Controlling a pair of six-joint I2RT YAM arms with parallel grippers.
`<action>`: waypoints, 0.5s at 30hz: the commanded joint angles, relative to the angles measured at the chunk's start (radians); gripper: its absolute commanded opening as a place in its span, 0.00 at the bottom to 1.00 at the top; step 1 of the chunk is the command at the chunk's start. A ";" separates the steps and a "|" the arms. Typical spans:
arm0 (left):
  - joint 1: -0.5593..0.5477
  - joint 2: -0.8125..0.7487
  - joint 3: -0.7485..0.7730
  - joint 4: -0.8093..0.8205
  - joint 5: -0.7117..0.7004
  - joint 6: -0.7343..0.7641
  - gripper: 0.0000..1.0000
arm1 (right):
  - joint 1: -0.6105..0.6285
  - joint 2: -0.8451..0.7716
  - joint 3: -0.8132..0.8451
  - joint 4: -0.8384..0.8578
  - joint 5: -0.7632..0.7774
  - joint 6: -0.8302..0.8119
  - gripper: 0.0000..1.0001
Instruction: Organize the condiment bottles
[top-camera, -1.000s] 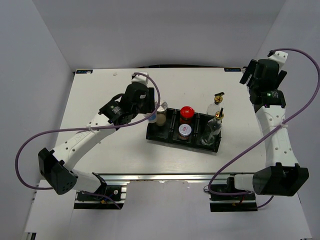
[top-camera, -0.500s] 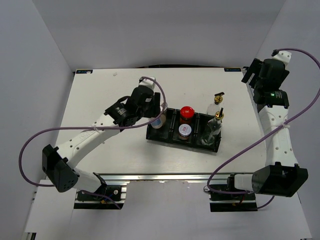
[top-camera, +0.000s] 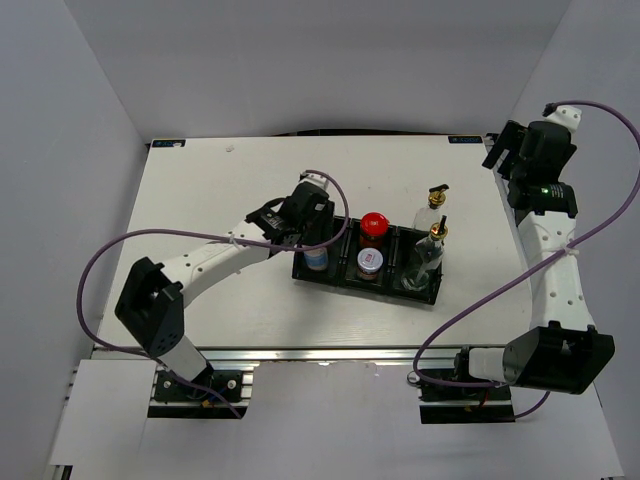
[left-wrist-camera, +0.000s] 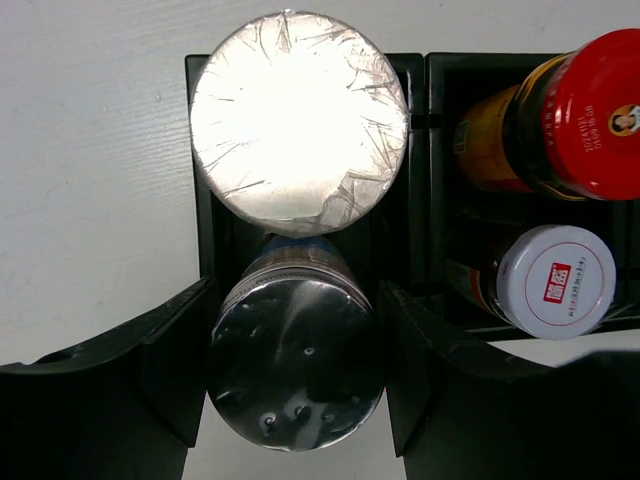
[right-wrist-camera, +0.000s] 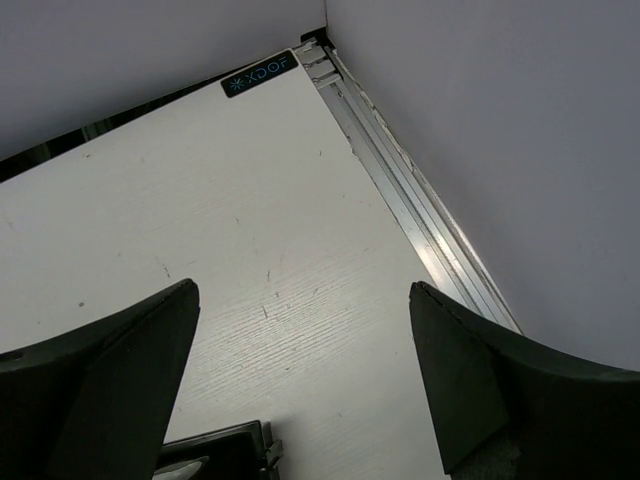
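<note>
Grey walls close in a white table (top-camera: 200, 180), and on it lies a black plastic tray with three compartments (left-wrist-camera: 418, 150). I count six condiment containers: two tall clear glass bottles with gold spouts, one dark jar with a red cap, and three short shakers.

In the left compartment stand two of the shakers, one behind the other. The far shaker (left-wrist-camera: 298, 120) has a bright, crinkled silver lid. The near shaker (left-wrist-camera: 295, 385) has a darker silver lid with small holes, and it is upright between the black fingers (left-wrist-camera: 170, 370) of the left gripper (left-wrist-camera: 295, 300). The jaws press on its two sides, one on each flank, so they pinch it. Its lid is just beside the lid of the far shaker. I cannot tell if its bottom rests on the tray floor.

The middle compartment holds the red-capped jar (left-wrist-camera: 590, 110) at the far end and the third shaker (left-wrist-camera: 555, 280), whose lid looks white with a red mark, at the near end.

In the right compartment stand both glass bottles (top-camera: 431, 255). The second glass bottle (top-camera: 432, 205) stands upright behind the first.

The right gripper (right-wrist-camera: 300, 300) hangs over the far right corner of the table, well apart from all the containers. Its jaws are spread wide and only bare table shows between them.
</note>
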 joint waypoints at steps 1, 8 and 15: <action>-0.004 -0.004 0.027 0.066 0.015 -0.013 0.15 | -0.003 -0.013 -0.016 0.048 -0.008 0.009 0.89; -0.004 0.014 0.004 0.087 0.032 -0.019 0.45 | -0.003 -0.036 -0.043 0.073 -0.027 0.007 0.89; -0.005 0.029 0.018 0.079 0.024 -0.013 0.74 | -0.003 -0.041 -0.043 0.070 -0.069 -0.012 0.89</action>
